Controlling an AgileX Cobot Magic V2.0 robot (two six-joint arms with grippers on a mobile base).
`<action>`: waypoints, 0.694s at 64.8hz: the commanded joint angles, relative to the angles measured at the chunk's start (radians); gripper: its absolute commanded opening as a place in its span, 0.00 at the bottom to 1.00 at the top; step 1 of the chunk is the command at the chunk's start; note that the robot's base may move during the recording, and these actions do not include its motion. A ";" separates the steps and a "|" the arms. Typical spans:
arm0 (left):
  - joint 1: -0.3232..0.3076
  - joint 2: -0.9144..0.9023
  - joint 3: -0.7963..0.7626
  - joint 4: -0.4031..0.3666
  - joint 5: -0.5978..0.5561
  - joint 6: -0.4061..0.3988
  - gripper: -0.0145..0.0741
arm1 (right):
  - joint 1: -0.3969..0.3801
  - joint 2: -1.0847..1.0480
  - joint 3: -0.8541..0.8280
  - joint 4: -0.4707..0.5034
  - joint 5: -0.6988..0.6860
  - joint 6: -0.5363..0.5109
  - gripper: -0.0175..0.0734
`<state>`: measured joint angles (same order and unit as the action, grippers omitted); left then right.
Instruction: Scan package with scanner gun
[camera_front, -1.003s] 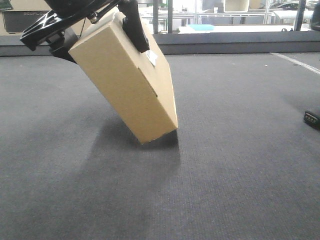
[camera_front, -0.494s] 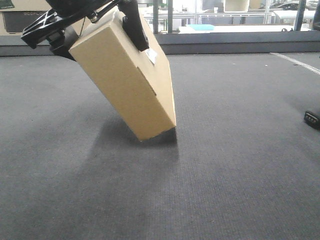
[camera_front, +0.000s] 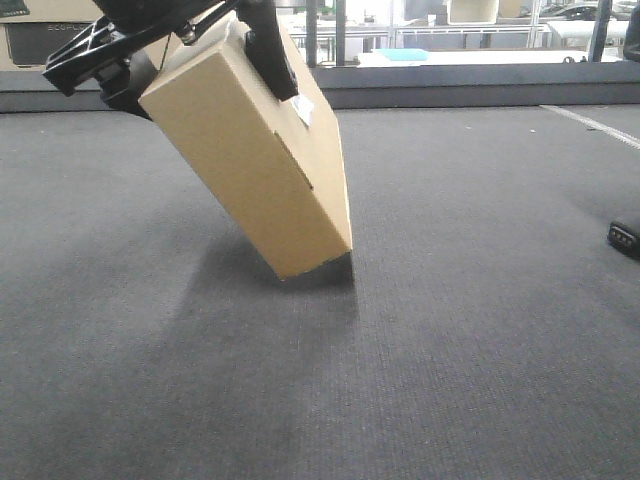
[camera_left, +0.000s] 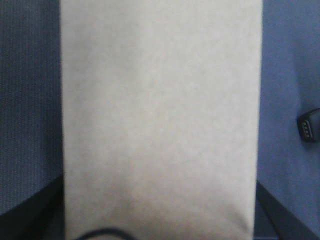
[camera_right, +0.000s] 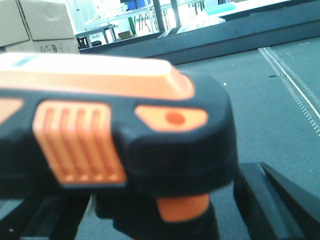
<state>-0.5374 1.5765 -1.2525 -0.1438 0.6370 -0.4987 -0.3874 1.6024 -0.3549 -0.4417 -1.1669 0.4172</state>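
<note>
The package (camera_front: 250, 165), a plain tan cardboard box, stands tilted with its lower corner on the grey carpet and a small white label (camera_front: 305, 112) on the face turned right. My left gripper (camera_front: 190, 55) is shut on its upper end, one black finger (camera_front: 270, 55) lying over the label side. The box (camera_left: 160, 115) fills the left wrist view, my fingers dark at both lower corners. The scanner gun (camera_right: 115, 135), orange and black, fills the right wrist view. My right gripper (camera_right: 165, 220) is open around its handle, and carpet shows between handle and right finger (camera_right: 270, 200).
A small black part (camera_front: 625, 238) lies low at the right edge, also in the left wrist view (camera_left: 307, 127). A dark raised ledge (camera_front: 450, 85) bounds the carpet at the back. Stacked cardboard boxes (camera_right: 30, 25) stand far left. A white line (camera_front: 590, 125) crosses the carpet.
The package and my left gripper have shifted very slightly up and to the left. Otherwise nothing moved.
</note>
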 joint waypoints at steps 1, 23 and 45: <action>-0.007 -0.007 -0.008 -0.002 -0.028 0.002 0.04 | 0.025 -0.001 -0.005 0.013 -0.017 0.001 0.73; -0.007 -0.007 -0.008 -0.002 -0.028 0.002 0.04 | 0.073 -0.001 -0.005 0.141 -0.007 0.001 0.72; -0.007 -0.007 -0.008 -0.002 -0.028 0.002 0.04 | 0.073 -0.001 -0.005 0.143 0.017 -0.017 0.25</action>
<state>-0.5374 1.5765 -1.2525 -0.1438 0.6345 -0.4987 -0.3173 1.6024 -0.3570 -0.3040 -1.1472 0.4085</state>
